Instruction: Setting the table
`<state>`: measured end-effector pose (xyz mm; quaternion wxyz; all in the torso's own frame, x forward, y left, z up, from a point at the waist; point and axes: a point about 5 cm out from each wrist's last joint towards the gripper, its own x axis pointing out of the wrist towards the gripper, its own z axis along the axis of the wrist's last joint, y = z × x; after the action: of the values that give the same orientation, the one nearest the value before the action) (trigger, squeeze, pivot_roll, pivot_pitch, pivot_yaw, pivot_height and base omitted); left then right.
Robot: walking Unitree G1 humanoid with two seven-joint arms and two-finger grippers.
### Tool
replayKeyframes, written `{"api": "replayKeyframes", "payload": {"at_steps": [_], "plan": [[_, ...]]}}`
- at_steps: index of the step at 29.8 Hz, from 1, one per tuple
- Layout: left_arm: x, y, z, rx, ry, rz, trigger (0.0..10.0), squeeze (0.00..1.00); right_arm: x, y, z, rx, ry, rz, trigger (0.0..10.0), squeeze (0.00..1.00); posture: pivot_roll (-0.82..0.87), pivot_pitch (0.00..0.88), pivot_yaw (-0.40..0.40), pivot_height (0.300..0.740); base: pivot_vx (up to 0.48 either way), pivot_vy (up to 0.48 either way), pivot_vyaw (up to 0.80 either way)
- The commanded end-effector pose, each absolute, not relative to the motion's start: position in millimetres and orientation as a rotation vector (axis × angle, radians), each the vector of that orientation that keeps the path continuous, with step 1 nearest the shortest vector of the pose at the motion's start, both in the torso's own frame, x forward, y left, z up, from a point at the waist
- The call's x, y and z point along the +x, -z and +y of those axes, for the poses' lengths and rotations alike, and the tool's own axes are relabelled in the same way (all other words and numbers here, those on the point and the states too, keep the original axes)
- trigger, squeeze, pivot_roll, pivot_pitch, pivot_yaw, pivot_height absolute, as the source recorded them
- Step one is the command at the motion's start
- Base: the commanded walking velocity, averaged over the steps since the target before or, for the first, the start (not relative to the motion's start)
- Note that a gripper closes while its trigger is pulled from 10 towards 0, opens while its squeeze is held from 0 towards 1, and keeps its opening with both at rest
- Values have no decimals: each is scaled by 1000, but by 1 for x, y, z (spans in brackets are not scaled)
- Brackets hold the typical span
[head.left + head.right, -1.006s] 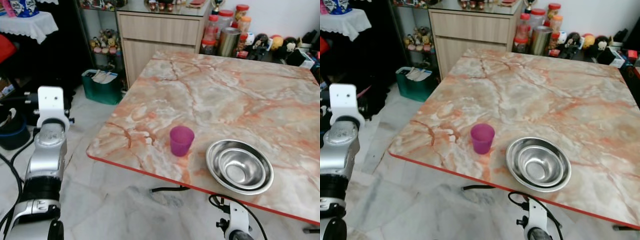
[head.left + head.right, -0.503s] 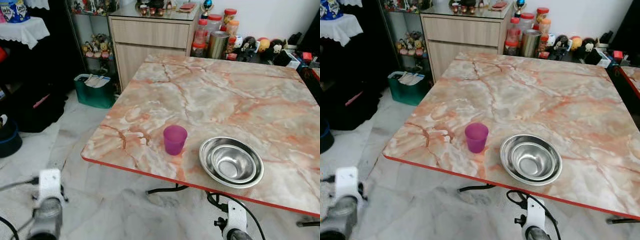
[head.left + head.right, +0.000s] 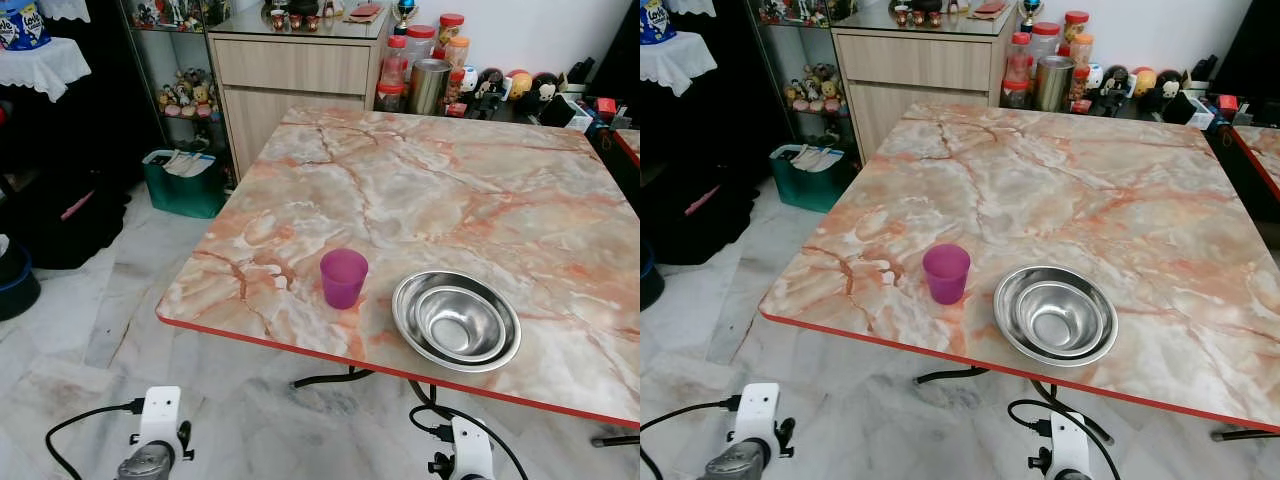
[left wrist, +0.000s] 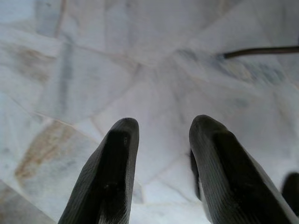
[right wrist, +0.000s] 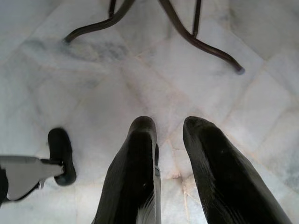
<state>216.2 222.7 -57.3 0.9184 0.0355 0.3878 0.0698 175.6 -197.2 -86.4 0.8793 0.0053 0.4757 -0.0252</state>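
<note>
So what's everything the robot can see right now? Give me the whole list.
Table: one, orange-veined marble top with a red edge, straight ahead.
Cup: one, purple, upright near the table's front edge.
Bowls: two, steel, nested, just right of the cup and apart from it.
Cabinet: one, light wood, behind the table's far left corner.
Jars and tins: several, red-lidded and metal, beyond the table's far edge.
Bin: one, green, on the floor left of the table.
Table legs: dark metal, on the pale floor.
Left end effector: black fingers apart, over the floor.
Right end effector: black fingers apart, over the floor.
</note>
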Motion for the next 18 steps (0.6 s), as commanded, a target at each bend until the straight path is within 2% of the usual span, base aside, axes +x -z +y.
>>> {"api": "replayKeyframes", "payload": {"at_steps": [1,9,13,18], "plan": [[212,61,220,56,-149,821,10000,0,177,85,-198,-18,6,983,10000,0,84,0,-7,728,0,0,0],[204,68,213,14,-169,848,10000,0,177,85,-198,25,47,961,10000,0,66,0,-8,728,0,0,0],[205,69,204,6,-163,840,10000,0,174,86,-205,-10,52,986,10000,0,83,0,-44,728,0,0,0],[201,72,202,40,-142,856,10000,0,172,86,-206,-1,52,982,10000,0,52,0,-22,728,0,-54,-125]]}}
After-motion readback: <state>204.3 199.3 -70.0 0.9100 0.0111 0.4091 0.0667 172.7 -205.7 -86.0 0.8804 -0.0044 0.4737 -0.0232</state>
